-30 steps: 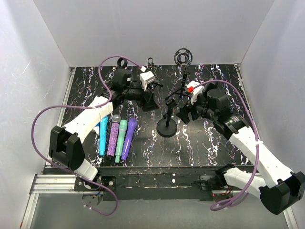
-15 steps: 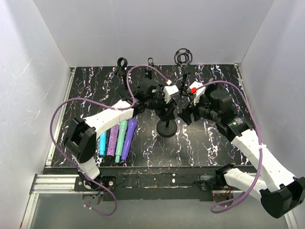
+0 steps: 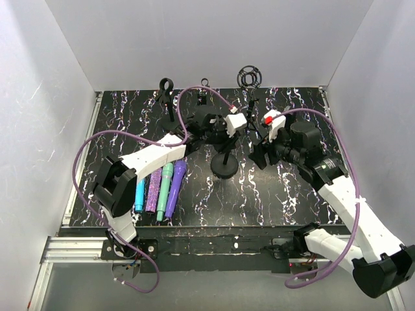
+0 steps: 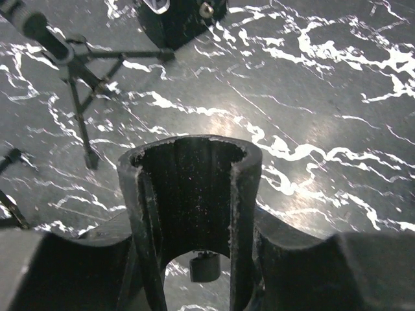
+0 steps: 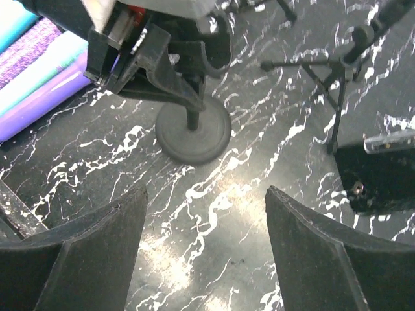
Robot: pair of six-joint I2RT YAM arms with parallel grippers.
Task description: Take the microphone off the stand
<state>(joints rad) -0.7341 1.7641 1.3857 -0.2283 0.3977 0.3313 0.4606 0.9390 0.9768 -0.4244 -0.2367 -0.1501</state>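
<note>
The black stand [image 3: 225, 165] stands upright on its round base; four coloured microphones [image 3: 165, 183] lie side by side to its left.

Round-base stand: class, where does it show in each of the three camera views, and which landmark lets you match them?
Top external: the round-base stand is at mid-table, between the two arms.
Left wrist: only its clip shows, close up at centre; the base is not in view.
Right wrist: its base is at upper centre.
Shared landmark: the tripod stand, upper left in left wrist, upper right in right wrist.
</note>
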